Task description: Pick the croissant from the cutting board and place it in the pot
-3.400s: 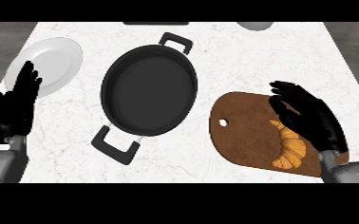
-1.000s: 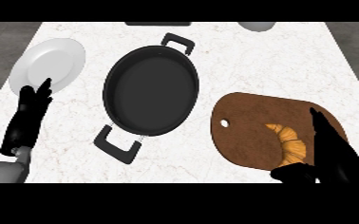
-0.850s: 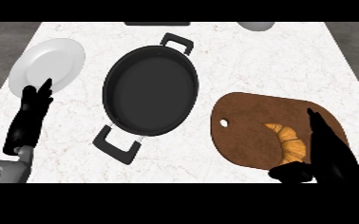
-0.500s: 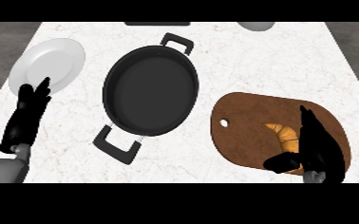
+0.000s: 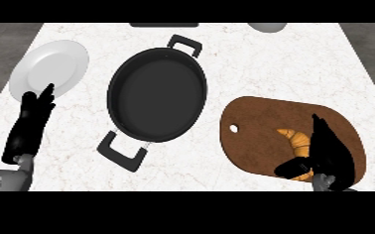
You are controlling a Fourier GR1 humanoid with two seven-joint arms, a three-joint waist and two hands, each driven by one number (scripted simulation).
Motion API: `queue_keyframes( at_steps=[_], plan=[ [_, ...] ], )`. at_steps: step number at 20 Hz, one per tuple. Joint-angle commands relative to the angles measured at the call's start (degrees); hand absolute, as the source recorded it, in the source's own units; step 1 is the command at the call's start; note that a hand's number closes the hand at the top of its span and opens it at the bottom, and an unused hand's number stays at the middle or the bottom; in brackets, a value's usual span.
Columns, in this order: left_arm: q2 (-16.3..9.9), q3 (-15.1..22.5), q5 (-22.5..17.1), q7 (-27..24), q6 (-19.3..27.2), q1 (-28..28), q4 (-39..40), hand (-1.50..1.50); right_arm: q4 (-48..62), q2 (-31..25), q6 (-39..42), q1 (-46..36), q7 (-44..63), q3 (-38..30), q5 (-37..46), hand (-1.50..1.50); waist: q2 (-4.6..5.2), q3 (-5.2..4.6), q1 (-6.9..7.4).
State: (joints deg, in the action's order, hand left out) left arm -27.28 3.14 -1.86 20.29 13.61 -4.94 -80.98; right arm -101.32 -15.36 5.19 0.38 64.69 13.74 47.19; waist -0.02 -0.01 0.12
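Touching right hand: croissant

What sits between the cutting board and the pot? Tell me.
In the head view, only bare marble counter lies between the cutting board and the pot; nothing stands in that stretch.

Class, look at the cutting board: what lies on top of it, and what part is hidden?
On the cutting board lies a croissant. The right hand covers part of the croissant's lower half and the right part of the board, but the croissant's lower end still shows below the thumb.
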Motion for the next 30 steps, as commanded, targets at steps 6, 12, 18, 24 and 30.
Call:
queue_keyframes(
  at_steps=[6, 12, 18, 24, 30],
  plan=[
    [0.41, -2.31, 1.67, 2.42, -1.99, -1.10, -0.62, 0.00, 3.34, 4.25, 4.19, -3.01, 6.22, -3.54, 1.87, -1.50, -0.02, 0.00, -0.07],
    [3.28, -3.46, 4.10, 0.45, -2.67, -1.34, 0.18, 0.00, 10.10, 5.53, 1.41, -2.51, -2.02, -7.79, 1.34, -1.50, 0.03, 0.00, -0.17],
    [4.04, -5.25, 4.84, 2.80, -4.92, 0.84, -3.59, 0.00, 10.33, 8.12, 1.57, -1.62, -1.80, -7.37, 3.84, -1.50, -0.02, 0.01, -0.08],
    [5.51, -7.85, 6.42, -3.06, -6.63, 0.11, 3.27, 0.00, 11.77, 6.40, -1.93, -0.98, -10.21, -8.85, 5.21, 1.50, 0.03, 0.00, -0.15],
    [6.06, -7.80, 7.17, -1.37, -7.01, 3.00, -2.11, 0.00, 13.27, 4.70, -3.47, -0.68, -10.74, -6.60, 12.24, 1.50, -0.01, 0.01, 0.12]
  ],
)
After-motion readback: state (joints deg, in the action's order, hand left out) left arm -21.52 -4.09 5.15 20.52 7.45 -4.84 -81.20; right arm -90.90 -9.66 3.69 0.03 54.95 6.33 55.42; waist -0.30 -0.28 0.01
